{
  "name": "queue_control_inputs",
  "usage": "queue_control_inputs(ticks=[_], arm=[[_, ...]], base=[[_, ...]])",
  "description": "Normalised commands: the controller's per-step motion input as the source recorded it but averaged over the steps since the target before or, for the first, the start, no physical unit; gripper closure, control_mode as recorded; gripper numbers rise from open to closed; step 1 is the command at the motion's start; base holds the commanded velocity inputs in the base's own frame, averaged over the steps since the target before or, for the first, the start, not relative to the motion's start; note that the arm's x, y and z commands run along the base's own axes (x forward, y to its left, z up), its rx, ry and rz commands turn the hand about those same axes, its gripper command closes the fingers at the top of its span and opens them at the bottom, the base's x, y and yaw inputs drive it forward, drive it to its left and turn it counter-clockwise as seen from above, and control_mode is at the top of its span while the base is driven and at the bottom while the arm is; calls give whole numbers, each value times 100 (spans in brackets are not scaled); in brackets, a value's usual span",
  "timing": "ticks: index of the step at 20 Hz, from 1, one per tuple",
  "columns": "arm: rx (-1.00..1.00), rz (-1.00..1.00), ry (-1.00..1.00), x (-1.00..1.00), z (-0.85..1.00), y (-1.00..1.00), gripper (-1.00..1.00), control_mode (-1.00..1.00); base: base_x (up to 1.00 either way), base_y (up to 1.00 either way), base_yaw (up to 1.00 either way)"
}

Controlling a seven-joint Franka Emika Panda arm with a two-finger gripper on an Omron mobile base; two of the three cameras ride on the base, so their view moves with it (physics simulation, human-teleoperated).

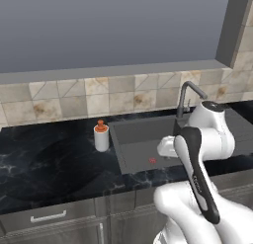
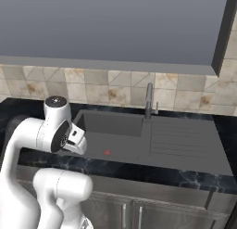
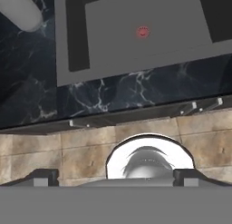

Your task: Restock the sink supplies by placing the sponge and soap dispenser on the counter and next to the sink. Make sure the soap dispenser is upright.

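Standing on the counter [image 1: 54, 164] just beside the sink's left rim, the dispenser [image 1: 101, 136] is upright, pump on top, so half the job looks done from where I watch. It sits off to the left of the hand and a little beyond it, well apart from the fingers. In the hand view the same white bottle [image 3: 20, 12] shows at the upper left corner, over the black marble.

Moving right, the gripper [image 3: 116, 177] hangs over the floor in front of the counter, pointing down, with the basin's red drain mark almost straight ahead of it and the counter's front lip and cabinet fronts ahead of it, the floor and my own base under it. Its two fingertips [image 3: 43, 177] stand far apart at the bottom corners of the hand view, wide open, with nothing between them: the hand carries nothing.

Further right again, the faucet [image 1: 187, 97] rises behind the basin, past the hand, and the ribbed drainboard [image 2: 180, 137] stretches off to the hand's right.

I can spot no sponge anywhere on the slab, in the basin or on the drainboard. My reading is that the sponge is the part left: it has to be found, fetched and laid on the counter next to the sink, and the empty, open hand seems ready for that.
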Motion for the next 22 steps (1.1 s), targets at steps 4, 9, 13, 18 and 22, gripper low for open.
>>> queue_control_inputs(ticks=[4, 9, 13, 18, 22], arm=[[-2, 0, 0, 0, -5, 8, -100, 100], [0, 0, 0, 0, 0, 0, -100, 100], [0, 0, 0, 0, 0, 0, -100, 100], [0, 0, 0, 0, 0, 0, -100, 100], [0, 0, 0, 0, 0, 0, -100, 100]], base=[[-5, 0, 0], [-37, -1, -23], [-44, -13, -56], [-31, -5, -66], [-7, 1, -79]])
